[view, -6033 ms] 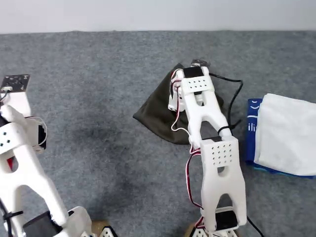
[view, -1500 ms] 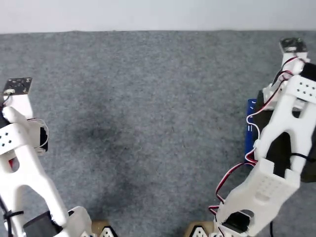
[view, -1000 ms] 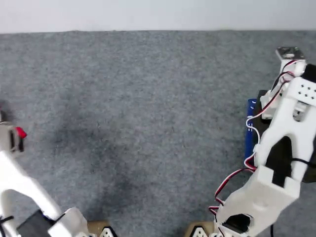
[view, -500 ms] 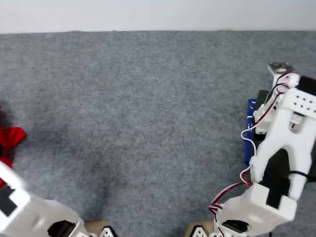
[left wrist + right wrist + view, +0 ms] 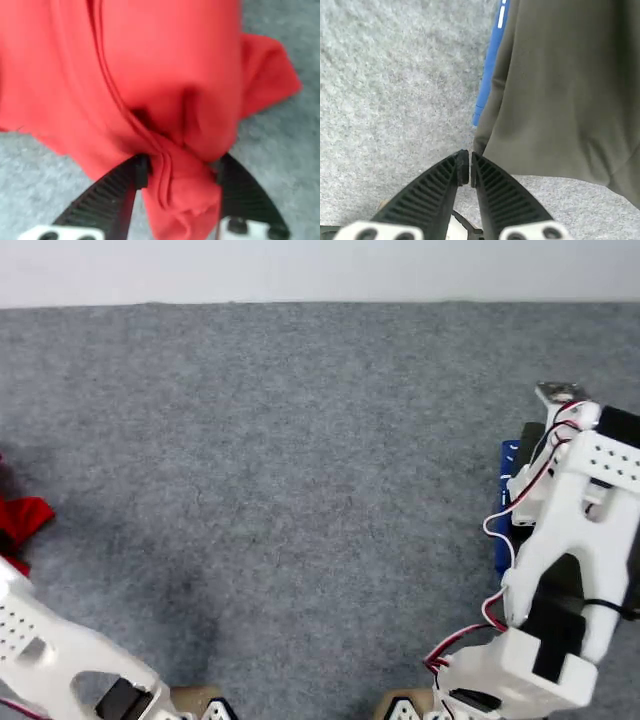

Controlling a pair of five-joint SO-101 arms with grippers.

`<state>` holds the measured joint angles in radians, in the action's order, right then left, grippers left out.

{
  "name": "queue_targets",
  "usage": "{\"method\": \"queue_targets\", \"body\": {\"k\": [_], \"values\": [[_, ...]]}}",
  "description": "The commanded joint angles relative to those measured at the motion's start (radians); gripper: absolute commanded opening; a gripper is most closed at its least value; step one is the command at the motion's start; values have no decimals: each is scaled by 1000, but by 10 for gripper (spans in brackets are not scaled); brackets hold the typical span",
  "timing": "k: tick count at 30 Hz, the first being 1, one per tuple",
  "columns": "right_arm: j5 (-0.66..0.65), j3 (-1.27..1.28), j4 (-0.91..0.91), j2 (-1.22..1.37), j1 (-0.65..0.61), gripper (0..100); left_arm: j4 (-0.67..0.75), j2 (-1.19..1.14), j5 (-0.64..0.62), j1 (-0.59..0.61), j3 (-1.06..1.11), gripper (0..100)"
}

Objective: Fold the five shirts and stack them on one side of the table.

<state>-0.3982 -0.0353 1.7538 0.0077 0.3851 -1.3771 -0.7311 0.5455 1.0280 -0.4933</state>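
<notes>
A red shirt hangs bunched between the two black fingers of my left gripper, which is closing on a fold of it. From above, a bit of that red shirt shows at the table's left edge, beside the left arm. At the right side, a dark olive shirt lies on top of a blue shirt. My right gripper is shut with nothing in it, just off the olive shirt's corner over the grey surface. The right arm covers most of that stack.
The grey felt table top stretches between the two arms, with a white wall along its far edge. The blue shirt's edge marks the stack's left border at the right side.
The olive shirt went from the table's middle to the stack on the right. The left arm swung off the left edge and the red shirt came into view. The right arm moved over to the right.
</notes>
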Motion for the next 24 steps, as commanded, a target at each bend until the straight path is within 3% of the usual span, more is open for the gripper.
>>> {"method": "queue_targets", "body": {"k": [1,3,10,16,24], "values": [[9,-6,41,-59,-10,9,-52,-15,-23,-31,-160,73],[9,-6,41,-59,-10,9,-129,-11,-26,-64,-231,9],[9,-6,41,-59,-10,9,-379,46,-74,-203,-527,13],[9,-6,41,-59,-10,9,-377,149,-259,-345,-691,13],[9,6,42,-59,-8,9,-377,315,-353,-675,-694,13]]}}
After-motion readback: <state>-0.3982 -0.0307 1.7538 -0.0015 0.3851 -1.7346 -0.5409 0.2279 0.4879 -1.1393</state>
